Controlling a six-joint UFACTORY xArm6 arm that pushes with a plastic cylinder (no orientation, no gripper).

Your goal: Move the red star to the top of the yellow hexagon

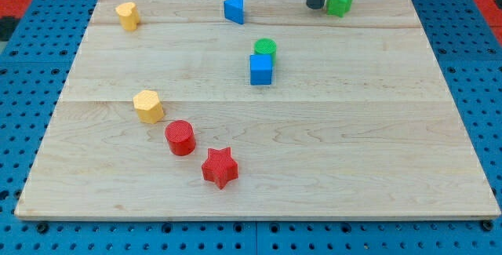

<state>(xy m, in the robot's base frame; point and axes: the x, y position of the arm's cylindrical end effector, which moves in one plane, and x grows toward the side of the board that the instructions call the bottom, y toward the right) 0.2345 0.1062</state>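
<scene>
The red star (220, 167) lies near the view's bottom, left of centre. The yellow hexagon (147, 106) lies up and to the left of it, with a red cylinder (180, 137) between the two, close to both. My tip (315, 5) is at the view's top, right of centre, just left of a green star (339, 1) and far from the red star.
A yellow block (127, 16) sits at the top left. A blue triangle (234, 9) sits at the top centre. A green cylinder (265, 49) touches a blue cube (261, 70) near the middle. The wooden board (376, 145) ends in blue pegboard all around.
</scene>
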